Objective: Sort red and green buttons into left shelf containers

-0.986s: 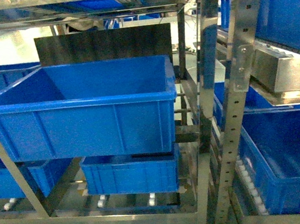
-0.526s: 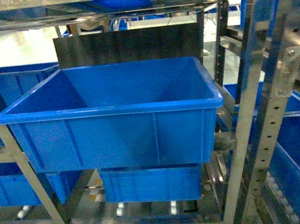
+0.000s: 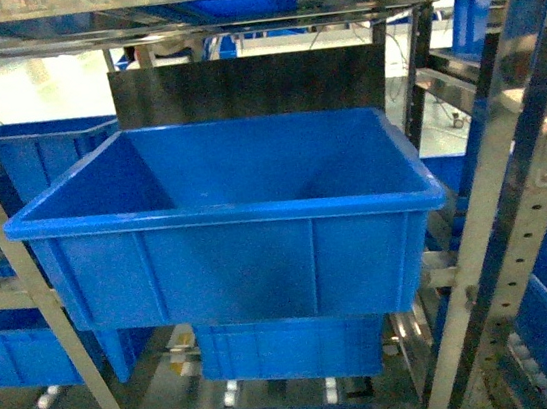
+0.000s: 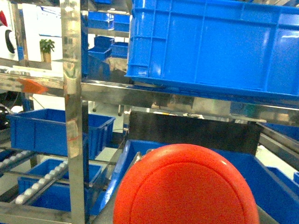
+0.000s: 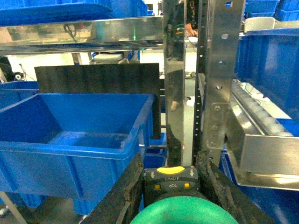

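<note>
The right gripper (image 5: 170, 186) has its jaws clamped on the green button (image 5: 183, 210); the red button (image 4: 187, 186) fills the left wrist view at six o'clock, its grip hidden. Either could clip the blue bin (image 3: 225, 221) rim and bounce out.

Head camera is facing the blue bin (image 3: 231, 261) closely; both wrist cameras are looking forward past their grippers, sharing that bin (image 5: 70, 154).

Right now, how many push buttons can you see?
2. The red button fills the bottom of the left wrist view; the green button sits between the right hand fingers. Neither shows in the head view.
</note>
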### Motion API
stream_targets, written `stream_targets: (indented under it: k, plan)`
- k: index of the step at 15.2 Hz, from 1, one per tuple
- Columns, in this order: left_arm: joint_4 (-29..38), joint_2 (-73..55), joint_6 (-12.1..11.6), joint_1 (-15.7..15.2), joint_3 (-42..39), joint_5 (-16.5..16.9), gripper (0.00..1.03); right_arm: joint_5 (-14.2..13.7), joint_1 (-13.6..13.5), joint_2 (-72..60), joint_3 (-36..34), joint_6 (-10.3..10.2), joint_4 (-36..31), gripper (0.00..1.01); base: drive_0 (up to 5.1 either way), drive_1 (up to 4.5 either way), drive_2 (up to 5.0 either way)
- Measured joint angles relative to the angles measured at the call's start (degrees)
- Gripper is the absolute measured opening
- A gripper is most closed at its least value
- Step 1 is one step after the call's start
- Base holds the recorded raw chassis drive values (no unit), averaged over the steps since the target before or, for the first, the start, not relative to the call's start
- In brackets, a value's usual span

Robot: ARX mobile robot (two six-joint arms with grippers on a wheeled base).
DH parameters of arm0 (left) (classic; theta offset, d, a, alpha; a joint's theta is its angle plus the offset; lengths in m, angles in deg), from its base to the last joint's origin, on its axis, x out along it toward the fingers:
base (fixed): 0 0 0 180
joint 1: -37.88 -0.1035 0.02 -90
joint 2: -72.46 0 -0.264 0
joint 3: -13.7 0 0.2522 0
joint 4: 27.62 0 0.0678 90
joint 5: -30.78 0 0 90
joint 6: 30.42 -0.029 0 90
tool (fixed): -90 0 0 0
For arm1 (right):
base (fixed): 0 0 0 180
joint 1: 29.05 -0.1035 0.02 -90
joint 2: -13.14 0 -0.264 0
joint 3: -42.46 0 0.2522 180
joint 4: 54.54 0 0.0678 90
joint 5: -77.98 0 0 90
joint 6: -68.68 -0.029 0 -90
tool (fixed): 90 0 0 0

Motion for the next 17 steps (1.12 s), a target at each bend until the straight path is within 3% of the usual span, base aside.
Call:
stream_targets:
  k: [4,7,10,14,17]
  plan:
    - [0.0,-0.1,0.0,-0.1,0.0,0.0,0.24,0.0,0.0,-0.3,0.0,0.0,0.4,0.30,-3.7,4.72,-1.2]
    - [-0.2,-0.1,0.0,-0.1,0.0,0.0,0.24,0.2,-0.1,-0.3,0.0,0.0,0.3,0.30,0.0,0.00,0.0]
    - [0.0,0.3,0.0,-0.2,0.0,-0.2,0.24,0.2,0.0,-0.2,0.0,0.0,0.4,0.30,0.7,3.15,-4.2]
    - [0.0,-0.2,0.0,0.0,0.0,0.0,0.24,0.0,0.0,-0.3,0.0,0.0,0.2,0.30,0.1,0.08,0.1]
    - [0.3,0.3,0.0,0.0,0.0,0.0,0.24,0.0,0.0,0.1,0.0,0.0,0.1,0.30,0.1,4.15,-4.0]
